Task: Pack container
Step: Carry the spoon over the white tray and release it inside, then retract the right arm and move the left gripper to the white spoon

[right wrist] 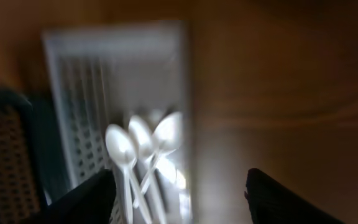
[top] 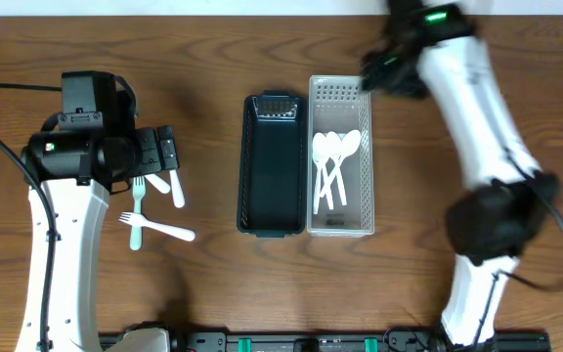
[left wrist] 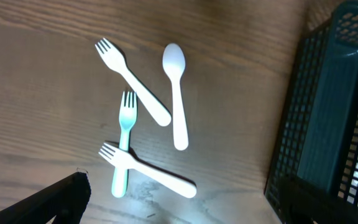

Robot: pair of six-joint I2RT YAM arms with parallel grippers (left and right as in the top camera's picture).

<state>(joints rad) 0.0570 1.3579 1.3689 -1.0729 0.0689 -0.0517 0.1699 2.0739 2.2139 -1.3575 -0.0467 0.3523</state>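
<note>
Right now the packing is looking part done: three white spoons (top: 332, 161) are lying together in the white basket (top: 367, 117), while the dark basket (top: 245, 166) beside it is showing nothing inside in the overhead view. On the bench (top: 213, 59) to the left of the dark basket, four pieces are waiting: a loose white spoon (left wrist: 176, 93), an upper white fork (left wrist: 132, 90), a mint fork (left wrist: 124, 149) and a lower white fork (left wrist: 148, 173). The left arm (top: 76, 156) is hovering over this cluster with the left jaws standing wide and gripping nothing, so the step in hand is probably choosing the next piece to lift. The right arm (top: 477, 108) is moving away from the white basket. Its wrist view is blurred, but the right jaws are appearing wide apart with nothing between them. The next move is likely calling for the left jaws to be coming down around a single handle. The loose white spoon is sitting just beside the upper white fork's handle, and the lower white fork is crossing over the mint fork, so a clean pick is asking for careful alignment to avoid dragging a neighbour along. The spoon would presumably be joining the other three, and the forks going into the dark basket.
</note>
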